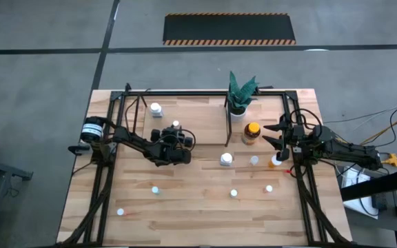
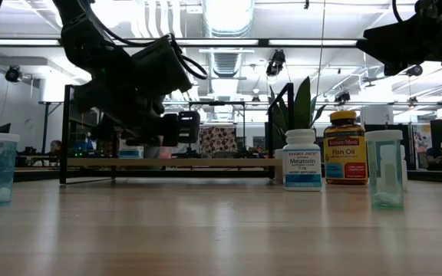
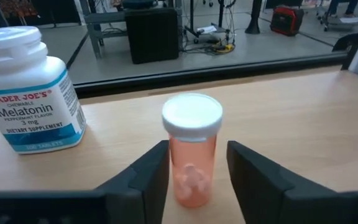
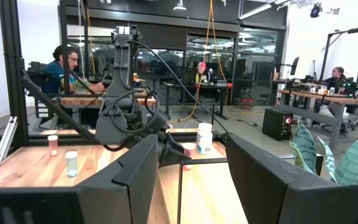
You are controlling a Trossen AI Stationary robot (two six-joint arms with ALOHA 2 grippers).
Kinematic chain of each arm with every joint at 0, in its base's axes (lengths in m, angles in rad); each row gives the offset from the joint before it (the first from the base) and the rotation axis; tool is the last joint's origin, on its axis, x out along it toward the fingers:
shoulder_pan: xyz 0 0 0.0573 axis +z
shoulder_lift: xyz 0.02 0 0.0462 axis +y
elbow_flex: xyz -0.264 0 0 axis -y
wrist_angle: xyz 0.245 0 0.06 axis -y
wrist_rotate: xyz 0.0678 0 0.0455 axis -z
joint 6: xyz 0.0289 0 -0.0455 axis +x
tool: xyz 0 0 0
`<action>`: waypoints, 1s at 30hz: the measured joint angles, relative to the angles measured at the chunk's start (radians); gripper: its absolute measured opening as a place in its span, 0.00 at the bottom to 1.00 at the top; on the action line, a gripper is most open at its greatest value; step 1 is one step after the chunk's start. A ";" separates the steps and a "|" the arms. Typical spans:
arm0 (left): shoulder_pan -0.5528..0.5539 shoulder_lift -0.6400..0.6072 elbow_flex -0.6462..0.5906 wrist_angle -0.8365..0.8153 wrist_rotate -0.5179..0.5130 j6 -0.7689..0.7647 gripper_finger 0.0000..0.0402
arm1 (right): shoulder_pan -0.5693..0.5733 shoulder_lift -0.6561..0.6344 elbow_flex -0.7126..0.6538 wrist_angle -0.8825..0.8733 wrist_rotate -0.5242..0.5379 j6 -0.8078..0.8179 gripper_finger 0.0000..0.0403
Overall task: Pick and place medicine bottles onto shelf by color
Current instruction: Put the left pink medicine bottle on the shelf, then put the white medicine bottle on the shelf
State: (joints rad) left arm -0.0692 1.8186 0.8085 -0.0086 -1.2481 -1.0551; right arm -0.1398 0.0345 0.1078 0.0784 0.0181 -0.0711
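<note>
A pink vial with a white cap [image 3: 192,155] stands upright by its base on the shelf's wood panel [image 3: 291,124]. My left gripper [image 3: 197,163] is open, with one finger on each side of the vial and a narrow gap showing. In the high view that vial [image 1: 176,125] is just beyond my left gripper [image 1: 176,133], on the shelf [image 1: 198,114]. A white Melatonin bottle [image 3: 30,93] stands on the shelf beside it. My right gripper [image 1: 279,141] waits open at the table's right with nothing in it.
On the tabletop stand a second Melatonin bottle [image 1: 226,159], an amber Fish Oil bottle [image 1: 251,133] and several small vials [image 1: 233,193]. A green plant in a white pot [image 1: 240,96] is at the far edge. Black frame bars [image 1: 226,117] border the shelf.
</note>
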 joint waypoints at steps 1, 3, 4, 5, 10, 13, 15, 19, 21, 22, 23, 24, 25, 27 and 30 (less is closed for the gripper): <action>0.000 -0.005 0.000 0.000 0.010 0.015 0.38 | 0.000 0.000 0.000 0.000 0.000 0.000 0.45; -0.003 -0.020 -0.001 0.000 0.029 0.044 0.40 | 0.000 0.000 0.000 0.000 0.000 0.000 0.45; -0.004 -0.026 -0.001 0.001 0.037 0.063 0.40 | 0.000 0.000 0.000 0.000 0.000 0.000 0.45; -0.004 -0.035 -0.001 -0.004 0.043 0.069 0.40 | 0.000 0.000 0.000 0.000 0.000 0.000 0.45; -0.004 -0.096 -0.002 -0.056 0.051 0.073 0.40 | 0.000 0.000 0.000 0.000 0.000 0.000 0.45; -0.004 -0.139 -0.002 -0.108 0.063 0.074 0.40 | 0.000 0.000 0.000 0.000 0.000 0.000 0.45; -0.004 -0.173 -0.002 -0.134 0.068 0.074 0.40 | 0.000 0.000 0.000 0.000 0.000 0.000 0.45; -0.009 -0.243 -0.003 -0.194 0.103 0.096 0.41 | 0.000 0.000 0.000 0.000 0.000 0.002 0.45; -0.017 -0.285 -0.003 -0.192 0.116 0.144 0.41 | 0.000 0.000 0.000 0.000 -0.001 0.003 0.45; -0.023 -0.308 -0.003 -0.193 0.119 0.167 0.41 | 0.000 0.000 0.000 0.000 -0.001 0.003 0.45; -0.031 -0.332 -0.001 -0.194 0.119 0.191 0.41 | 0.000 0.000 0.000 0.001 0.000 0.003 0.45; -0.039 -0.353 0.004 -0.193 0.118 0.215 0.41 | 0.000 0.000 0.000 0.002 -0.001 0.005 0.45; -0.047 -0.379 0.007 -0.190 0.119 0.240 0.41 | 0.000 0.000 0.000 0.002 -0.001 0.005 0.45; -0.065 -0.431 0.012 -0.187 0.121 0.297 0.41 | 0.000 0.000 0.000 0.008 -0.015 0.009 0.45; -0.101 -0.502 0.017 -0.154 0.149 0.438 0.41 | 0.000 0.000 0.001 0.018 -0.101 0.011 0.45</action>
State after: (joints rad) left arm -0.1707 1.3166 0.8253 -0.1629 -1.0993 -0.6167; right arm -0.1398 0.0350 0.1083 0.0969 -0.0833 -0.0605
